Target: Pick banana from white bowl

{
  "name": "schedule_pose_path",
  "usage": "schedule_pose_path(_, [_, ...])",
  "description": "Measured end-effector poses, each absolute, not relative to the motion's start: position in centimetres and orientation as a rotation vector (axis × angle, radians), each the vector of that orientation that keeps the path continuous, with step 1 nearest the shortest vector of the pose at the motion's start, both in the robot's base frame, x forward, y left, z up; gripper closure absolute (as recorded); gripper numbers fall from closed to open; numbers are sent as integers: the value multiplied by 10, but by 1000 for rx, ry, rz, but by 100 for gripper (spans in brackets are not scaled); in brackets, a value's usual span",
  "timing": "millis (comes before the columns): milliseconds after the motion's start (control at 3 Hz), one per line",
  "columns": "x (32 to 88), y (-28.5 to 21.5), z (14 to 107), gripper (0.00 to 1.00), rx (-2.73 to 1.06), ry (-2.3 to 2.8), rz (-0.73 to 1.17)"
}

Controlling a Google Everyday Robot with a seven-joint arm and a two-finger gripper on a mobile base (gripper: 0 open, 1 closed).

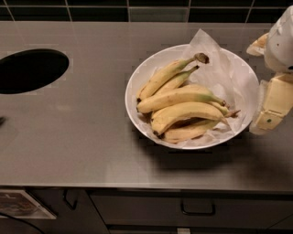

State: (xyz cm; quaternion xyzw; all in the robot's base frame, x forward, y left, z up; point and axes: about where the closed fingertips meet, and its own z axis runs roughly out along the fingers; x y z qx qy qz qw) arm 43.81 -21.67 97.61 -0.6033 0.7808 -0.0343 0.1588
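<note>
The white bowl [137, 77] stands on the grey counter, right of the middle, lined with crumpled white paper [215, 59]. Several bananas lie in it. The banana [187, 113] is the plump, curved, all-yellow one near the front, with its dark tip at lower left and its brownish stem pointing right. Slimmer bananas with green stems lie behind it and a flatter one lies under it. My gripper [271, 107] hangs at the right edge of the view, just outside the bowl's right rim and apart from the bananas. It holds nothing that I can see.
A round dark hole [29, 71] is cut into the counter at far left. A dark tiled wall [137, 11] runs along the back. The counter's front edge [137, 186] has drawers with handles [198, 210] below it.
</note>
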Motion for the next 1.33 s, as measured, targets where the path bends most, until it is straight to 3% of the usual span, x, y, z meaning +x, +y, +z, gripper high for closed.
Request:
schedule_pose_path(333, [438,-217,976,0,-1725,2232,-98])
schedule_pose_path(1000, [440,-150,984,1,-1869,2026,-1])
schedule_pose_path(1333, [429,-116,988,17,-1952,1901,55])
